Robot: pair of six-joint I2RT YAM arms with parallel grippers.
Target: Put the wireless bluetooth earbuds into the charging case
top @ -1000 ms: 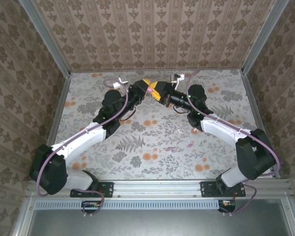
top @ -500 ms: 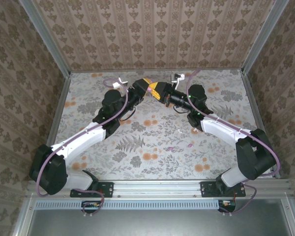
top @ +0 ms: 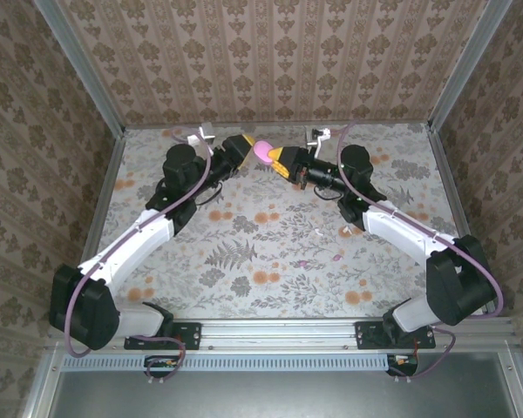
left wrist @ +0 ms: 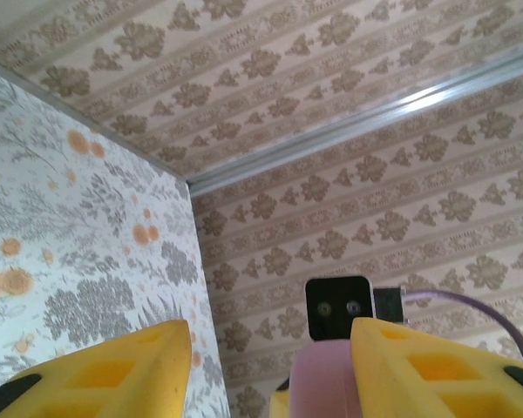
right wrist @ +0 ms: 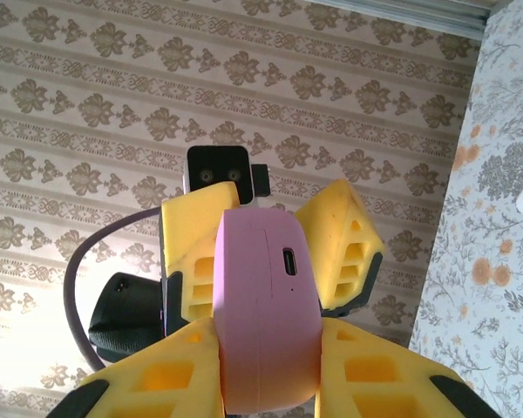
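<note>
My right tool [top: 285,163] is clamped on the pink charging case [top: 263,150], held up over the far counter [top: 244,261] so my left tool [top: 251,146], loosely open around it, can probably pop the lid, while a white earbud [top: 321,232] sits mid-counter.

Smooth matt pink plastic charging case [right wrist: 266,313]; dull metal frame rail [top: 279,332].

Legible markings: none. On the pink charging case [right wrist: 266,313], no lettering readable; wallpaper [top: 270,52] and bench [top: 270,252] covering carry ornamental and floral print only.
</note>
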